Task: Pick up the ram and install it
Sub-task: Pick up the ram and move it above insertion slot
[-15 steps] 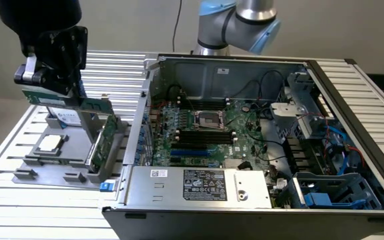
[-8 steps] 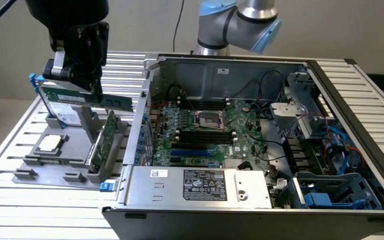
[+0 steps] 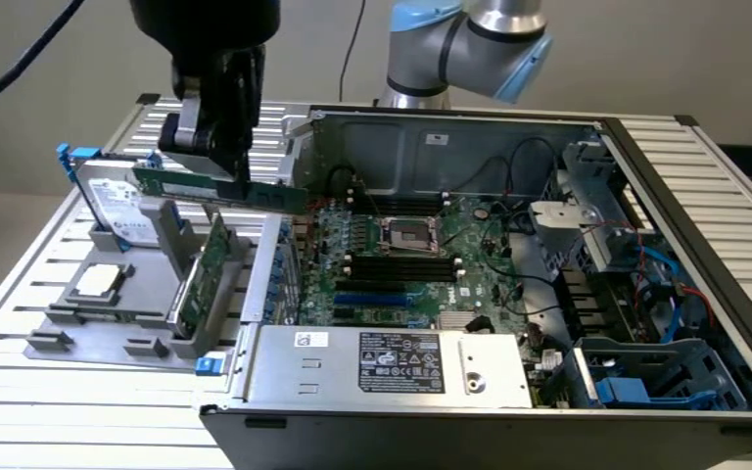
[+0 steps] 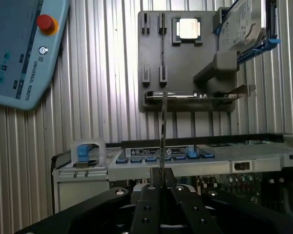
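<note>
Gripper [image 4: 161, 179] clamped on ram [image 4: 162, 134], stick held clear above grey holder tray [image 3: 60, 321], outside computer case [image 3: 454, 147]. Pick looks done; carry in hand. Seating calls for squaring with black slots [image 3: 402, 266].

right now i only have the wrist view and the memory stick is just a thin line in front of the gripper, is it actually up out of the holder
observer: yes. In the exterior view the memory stick is held in the gripper above the grey holder, clear of it.
operator: is it level
observer: it looks nearly level, with its long side running across the exterior view.
operator: are the slots free
observer: the black slots on the board look empty. The stick is not over them; it sits toward the exterior view's left.
</note>
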You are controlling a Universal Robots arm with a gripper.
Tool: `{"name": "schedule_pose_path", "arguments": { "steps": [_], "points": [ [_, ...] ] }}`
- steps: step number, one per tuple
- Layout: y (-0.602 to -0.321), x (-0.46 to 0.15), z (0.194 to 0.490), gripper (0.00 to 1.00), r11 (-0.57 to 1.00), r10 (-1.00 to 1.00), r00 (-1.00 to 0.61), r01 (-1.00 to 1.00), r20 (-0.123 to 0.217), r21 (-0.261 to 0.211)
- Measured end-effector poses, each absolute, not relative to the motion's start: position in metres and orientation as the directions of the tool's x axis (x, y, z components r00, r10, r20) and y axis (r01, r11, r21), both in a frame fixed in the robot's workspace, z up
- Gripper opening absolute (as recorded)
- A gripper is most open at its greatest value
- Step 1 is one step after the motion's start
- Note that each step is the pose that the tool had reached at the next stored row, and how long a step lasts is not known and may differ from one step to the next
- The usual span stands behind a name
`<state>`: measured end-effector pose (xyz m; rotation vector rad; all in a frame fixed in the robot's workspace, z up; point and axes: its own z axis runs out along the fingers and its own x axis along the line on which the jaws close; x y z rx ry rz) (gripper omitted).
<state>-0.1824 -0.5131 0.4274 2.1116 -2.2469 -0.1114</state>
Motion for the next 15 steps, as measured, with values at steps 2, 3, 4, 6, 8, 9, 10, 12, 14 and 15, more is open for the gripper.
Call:
{"name": "schedule_pose_path", "arguments": {
  "steps": [2,3,4,6,8,9,10,12,14,15],
  "points": [
    [-0.511,-0.173,0.427,0.14,0.061,-0.998,-0.062,-0.994,-0.008,0.091],
    [-0.510,-0.169,0.427,0.14,0.062,-0.998,-0.062,-0.994,-0.007,0.090],
    [-0.509,-0.164,0.427,0.14,0.062,-0.998,-0.062,-0.994,-0.004,0.089],
    [-0.506,-0.157,0.426,0.14,0.062,-0.998,-0.062,-0.994,0.001,0.085],
    [-0.502,-0.149,0.425,0.14,0.063,-0.998,-0.062,-0.995,0.006,0.082],
    [-0.501,-0.145,0.424,0.14,0.063,-0.998,-0.062,-0.995,0.008,0.080],
    [-0.499,-0.141,0.424,0.14,0.063,-0.998,-0.062,-0.995,0.010,0.078],
    [-0.494,-0.134,0.423,0.14,0.063,-0.998,-0.062,-0.995,0.014,0.075],
    [-0.489,-0.128,0.421,0.14,0.064,-0.998,-0.063,-0.995,0.016,0.072],
    [-0.487,-0.125,0.421,0.14,0.064,-0.998,-0.063,-0.996,0.016,0.070]
  ]
}}
